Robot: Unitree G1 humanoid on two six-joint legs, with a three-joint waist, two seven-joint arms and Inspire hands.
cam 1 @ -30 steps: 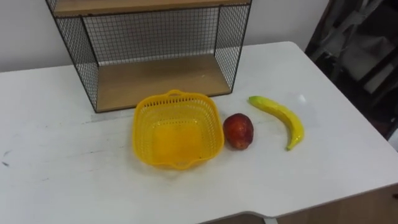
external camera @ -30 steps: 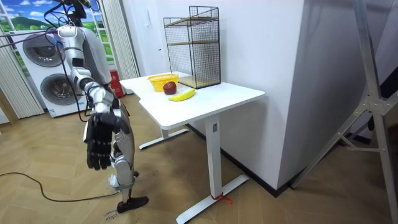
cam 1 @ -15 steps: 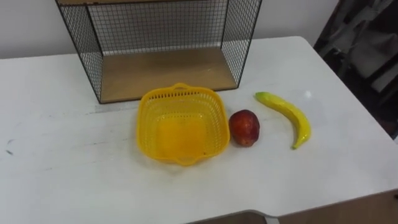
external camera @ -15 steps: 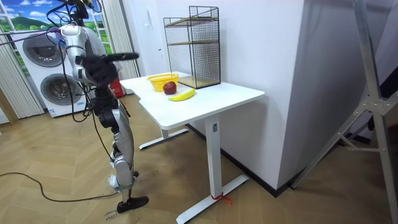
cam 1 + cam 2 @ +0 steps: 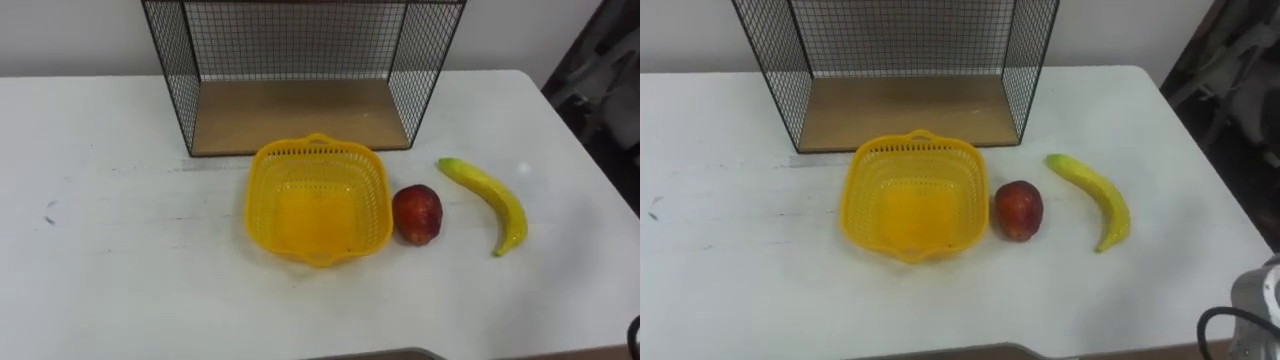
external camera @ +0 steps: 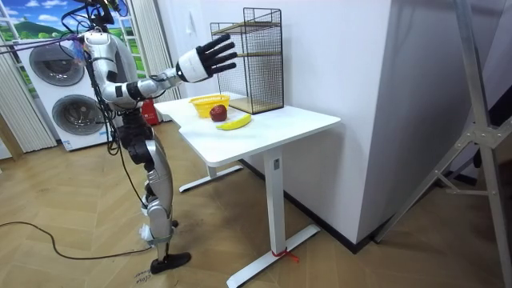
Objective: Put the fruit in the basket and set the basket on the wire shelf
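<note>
Shelf (image 5: 300,115) top cut off; basket (image 5: 318,200) empty.

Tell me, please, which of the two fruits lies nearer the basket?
The red apple: it sits right beside the basket, at its right rim, while the yellow banana lies farther right, beyond the apple.

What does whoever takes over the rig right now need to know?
Hands: right hand raised toward the table, fingers straight and spread, empty.
Things: basket empty on the table, in front of the wire shelf; apple just right of it, banana further right.
Done: nothing yet.
Left: apple and banana into basket, then basket onto the shelf.
</note>
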